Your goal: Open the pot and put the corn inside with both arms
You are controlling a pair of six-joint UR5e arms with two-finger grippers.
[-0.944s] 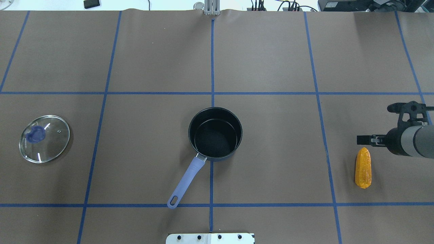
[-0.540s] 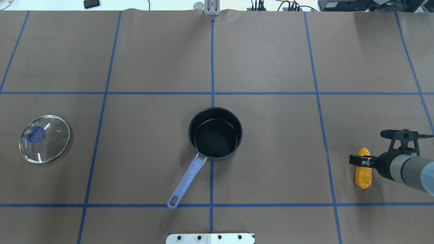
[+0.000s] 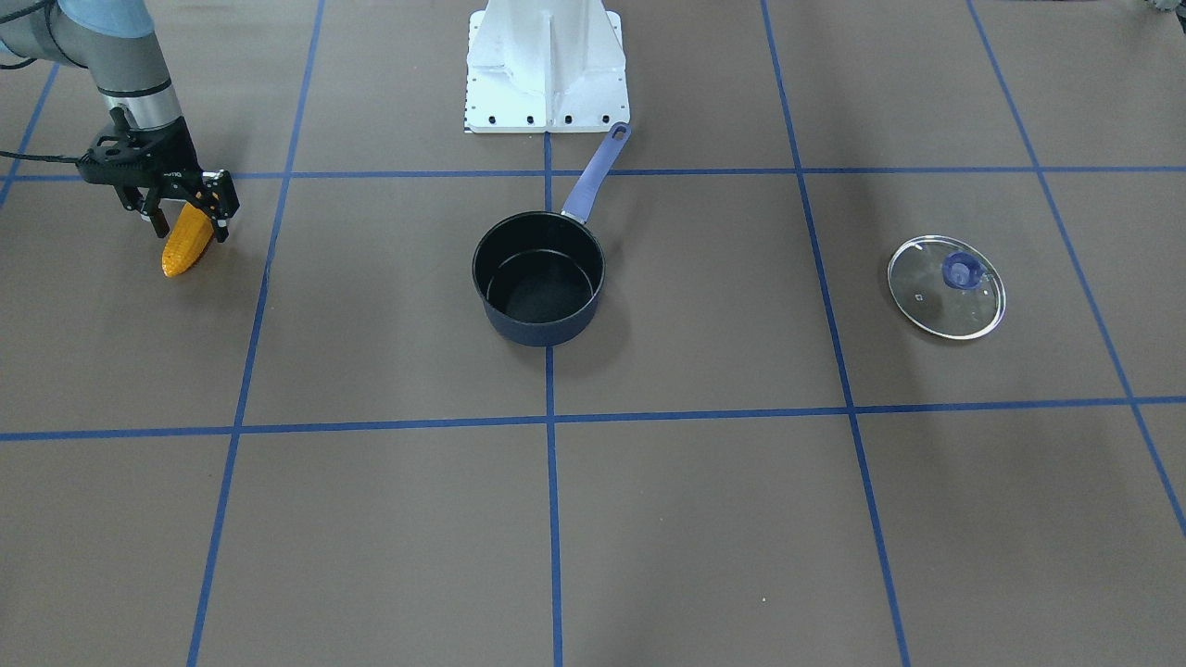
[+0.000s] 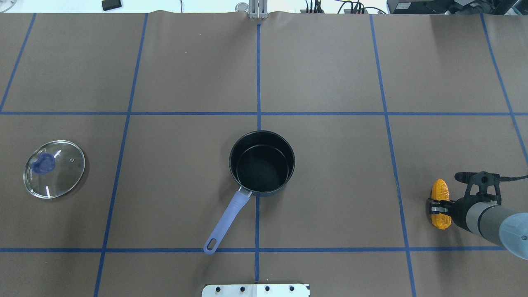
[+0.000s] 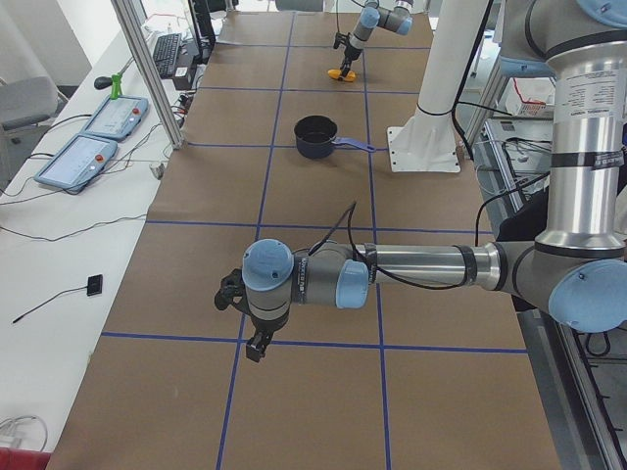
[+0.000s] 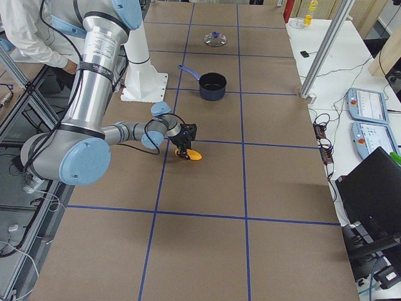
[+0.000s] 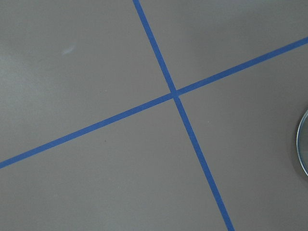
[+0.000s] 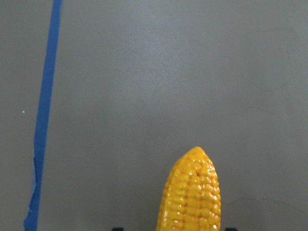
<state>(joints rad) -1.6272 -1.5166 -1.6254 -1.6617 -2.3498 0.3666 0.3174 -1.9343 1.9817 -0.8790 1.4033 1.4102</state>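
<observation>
2 right jaws stand open astride the corn (image 3: 181, 252); left jaws' state cannot be told.

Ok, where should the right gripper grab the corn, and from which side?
Across the thick middle of the corn, from above, one finger on each long side. It lies flat on the table and tapers toward its tip, so a grip there would likely slip. The right gripper straddles that middle.

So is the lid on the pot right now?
No, the lid lies well apart from the pot, whose dark inside is open and empty.
</observation>
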